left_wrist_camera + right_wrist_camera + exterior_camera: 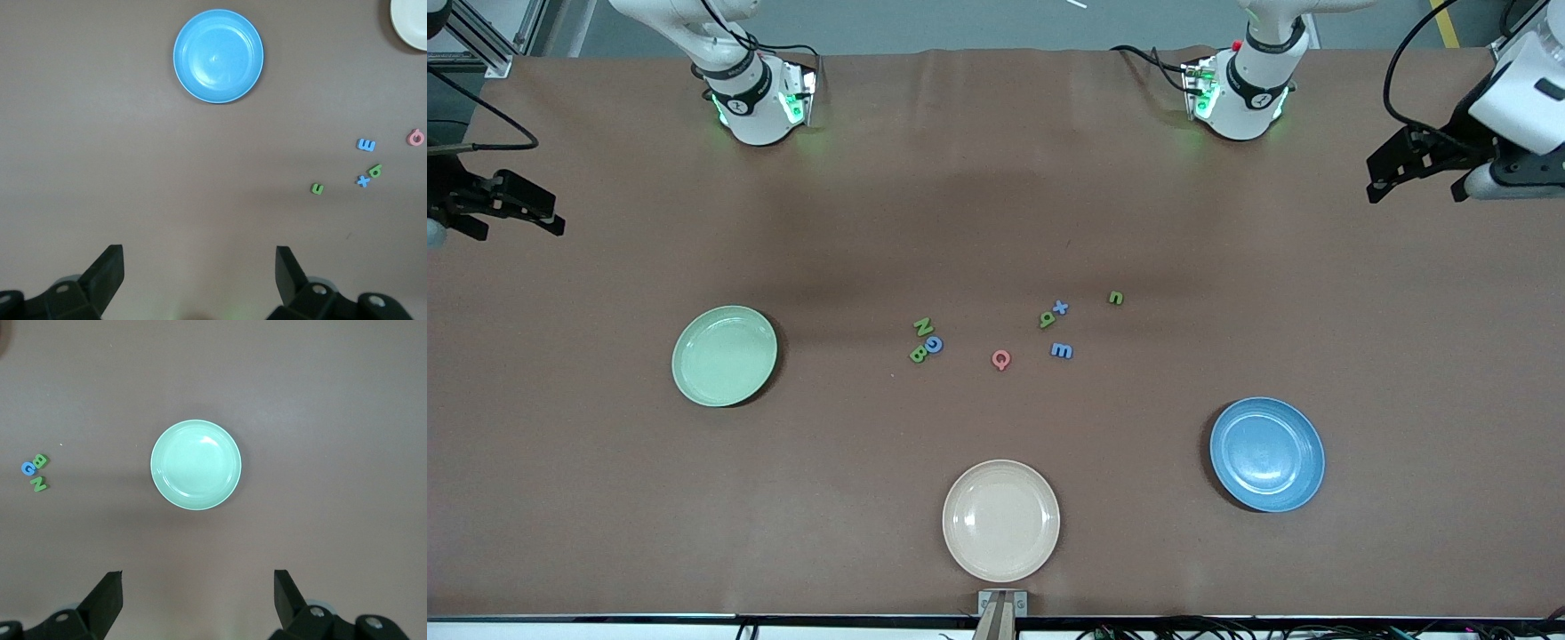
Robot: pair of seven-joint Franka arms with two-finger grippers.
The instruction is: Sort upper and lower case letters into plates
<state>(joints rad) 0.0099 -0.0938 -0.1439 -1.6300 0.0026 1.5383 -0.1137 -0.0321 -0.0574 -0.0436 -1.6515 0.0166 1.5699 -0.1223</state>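
**Front view: letters loose mid-frame, both arms held wide**

Front view, centre of frame: eight small flat letters lie on the brown worktop (996, 178), none in a plate yet. N (922, 326), G (934, 344) and B (917, 355) sit touching in one tight clump. Q (1001, 359) lies alone, lower and toward the frame's right of that clump. Farther right, x (1060, 308) and the looped letter (1047, 319) nearly touch; m (1061, 350) is just below them, n (1116, 298) apart at upper right of the group.

Plates: mint plate (725, 356) at frame left, blue plate (1267, 453) at lower right, both bare. A cream plate (1001, 520) sits at bottom centre.

Right gripper (511, 209) hangs at the frame's left edge, over the worktop's end; in its wrist view the fingers (107, 600) stand wide apart, holding nothing, the mint plate in mid-frame. Left gripper (1418, 164) hangs at the right edge, fingers (107, 273) likewise spread and holding nothing, the blue plate at upper centre of its wrist view. Both are well apart from every letter.

Handling, as a judgement: the letters look light, thin and stiff, likely to skid or tip if nudged. Little height to catch, so a low pinch across a stroke's outer edges seems best. The N-G-B clump leaves little room for fingers between pieces; Q, n and m look the easier first picks.
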